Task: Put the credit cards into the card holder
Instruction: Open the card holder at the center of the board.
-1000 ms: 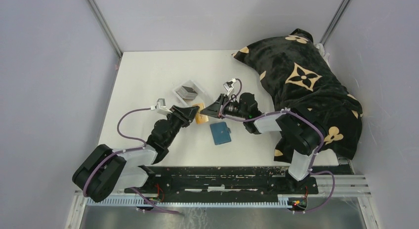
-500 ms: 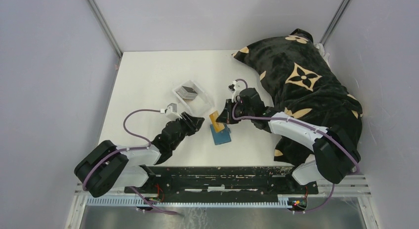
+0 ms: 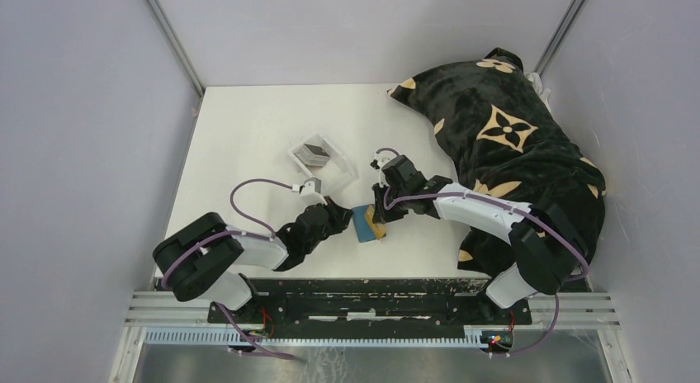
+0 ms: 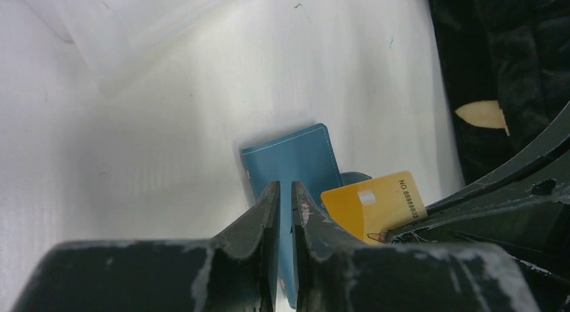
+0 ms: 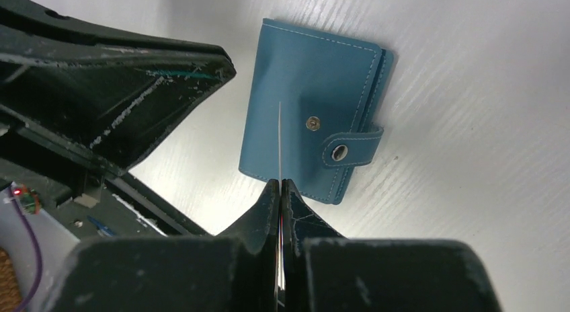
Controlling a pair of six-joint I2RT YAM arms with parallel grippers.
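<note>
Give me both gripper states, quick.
Left gripper: jaws nearly together at the card holder's edge; a grip cannot be told.
Right gripper: shut on a gold credit card.

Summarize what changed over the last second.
The left tool let go of the gold card; the right tool took it and carried it nearer, over the wallet. The left tool dropped back, then moved up to the wallet's left edge. The tray and blanket stayed put.

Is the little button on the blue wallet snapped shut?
No, the tab sits beside the metal stud on the blue wallet, not pressed over it.
</note>
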